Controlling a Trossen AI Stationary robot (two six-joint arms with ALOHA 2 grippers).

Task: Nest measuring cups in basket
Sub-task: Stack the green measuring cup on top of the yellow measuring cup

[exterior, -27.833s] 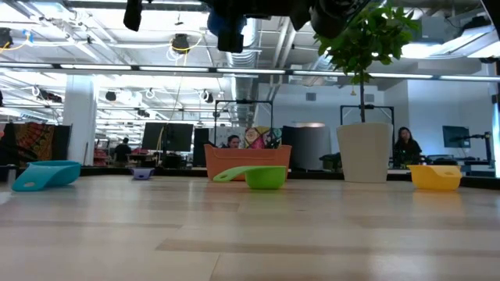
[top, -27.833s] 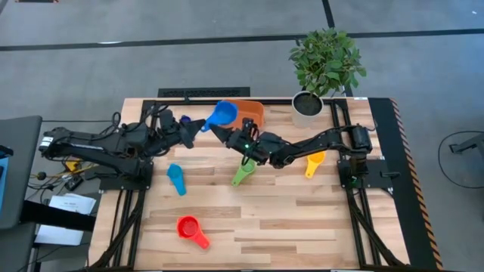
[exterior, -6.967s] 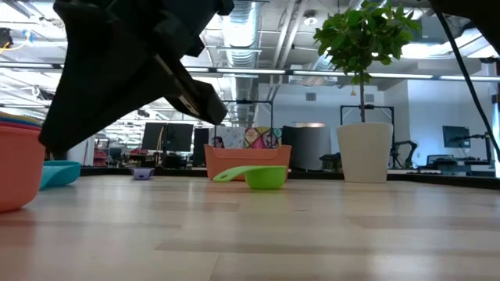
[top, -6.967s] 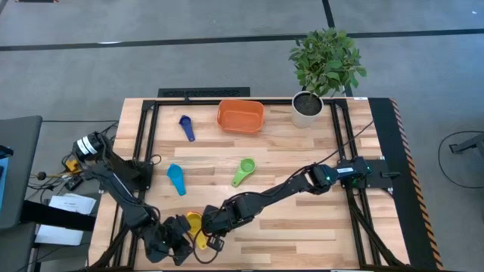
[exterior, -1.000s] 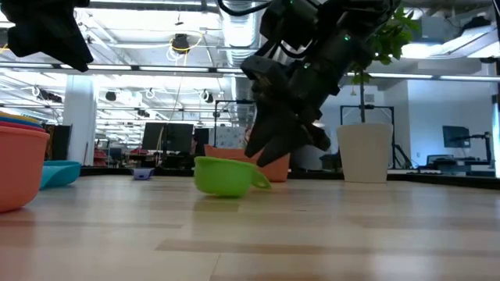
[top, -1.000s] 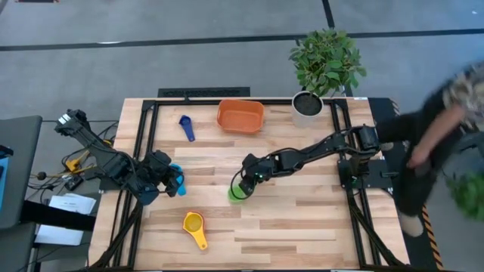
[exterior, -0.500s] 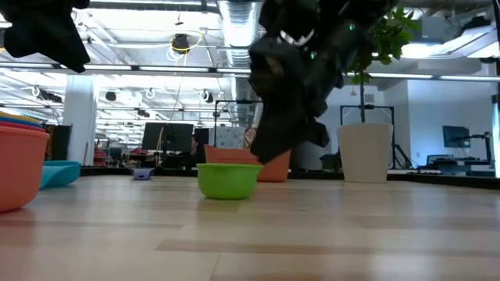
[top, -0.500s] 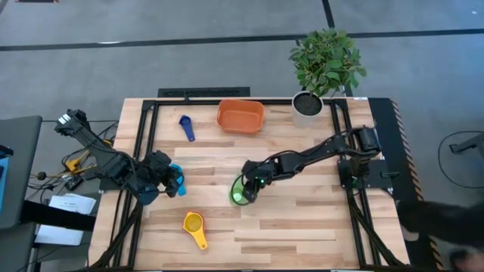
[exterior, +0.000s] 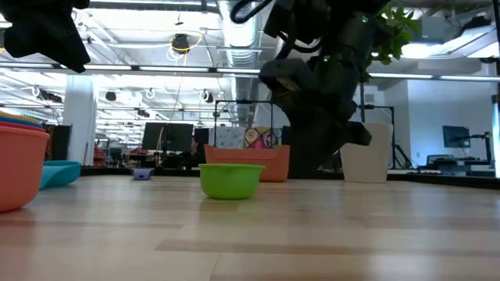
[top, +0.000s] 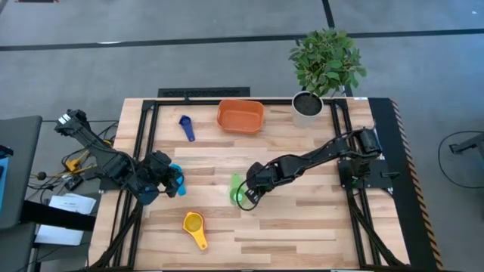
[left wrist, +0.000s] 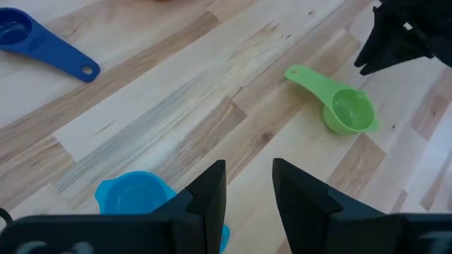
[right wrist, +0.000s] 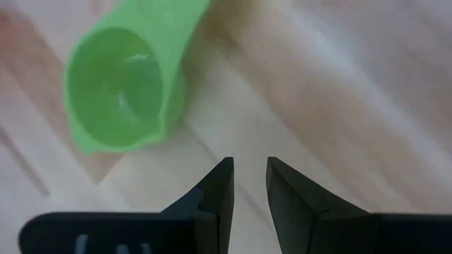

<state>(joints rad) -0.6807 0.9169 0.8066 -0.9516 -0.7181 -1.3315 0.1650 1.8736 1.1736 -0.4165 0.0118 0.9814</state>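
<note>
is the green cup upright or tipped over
Upright: the green cup sits flat on the table, and its open mouth faces up in the right wrist view.

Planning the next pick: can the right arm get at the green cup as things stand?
Probably yes. The right gripper hangs right beside the upright green cup, its jaws a narrow gap apart and empty, with only bare table around.

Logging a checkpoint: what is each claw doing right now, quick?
Left claw: open a little, empty, above the light blue cup.
Right claw: slightly open, empty, beside the green cup.
</note>
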